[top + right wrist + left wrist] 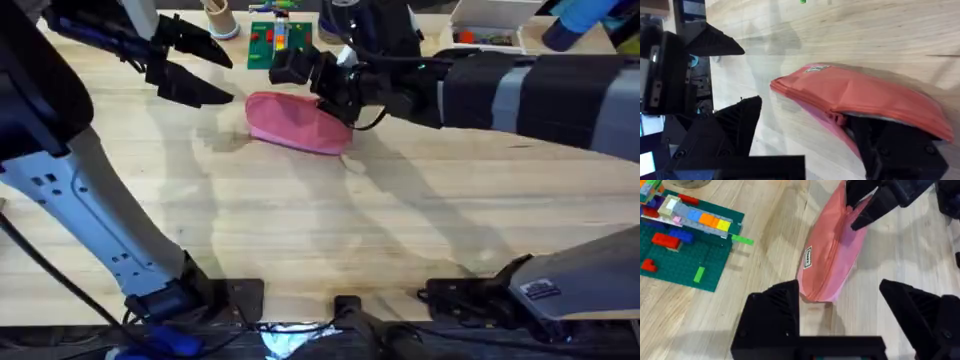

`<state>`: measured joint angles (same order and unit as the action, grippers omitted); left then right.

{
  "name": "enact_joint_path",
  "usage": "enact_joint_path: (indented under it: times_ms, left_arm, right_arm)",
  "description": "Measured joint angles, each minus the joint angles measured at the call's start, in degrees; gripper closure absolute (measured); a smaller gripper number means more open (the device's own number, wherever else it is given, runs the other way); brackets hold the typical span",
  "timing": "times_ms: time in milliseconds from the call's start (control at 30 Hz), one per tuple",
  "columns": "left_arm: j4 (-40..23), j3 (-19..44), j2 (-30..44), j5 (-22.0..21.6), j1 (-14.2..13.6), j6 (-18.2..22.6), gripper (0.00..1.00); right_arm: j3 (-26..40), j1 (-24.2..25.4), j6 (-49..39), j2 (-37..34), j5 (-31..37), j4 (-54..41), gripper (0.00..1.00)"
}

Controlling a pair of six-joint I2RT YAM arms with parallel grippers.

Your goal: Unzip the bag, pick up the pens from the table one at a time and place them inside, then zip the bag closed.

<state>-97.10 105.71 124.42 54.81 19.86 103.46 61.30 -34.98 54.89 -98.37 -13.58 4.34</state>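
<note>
Pink pencil pouch: one end between my right jaws, not clamped. Left jaws wide, beside it. Risk: fabric slipping, pouch dragging across table.

A small white label is sitting on the side of the pink pencil pouch, just below its zipper seam, toward the pouch's 7 o'clock end in the left wrist view. It is carrying dark print, but the letters are too small to read.
</note>
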Motion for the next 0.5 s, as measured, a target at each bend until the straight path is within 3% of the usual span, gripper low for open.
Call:
enact_joint_path:
  times_ms: [500]
  left_arm:
    - [0.00,0.00,0.00,0.00,0.00,0.00,0.006]
  right_arm:
    - [-0.02,0.00,-1.86,0.00,-1.69,-0.29,0.006]
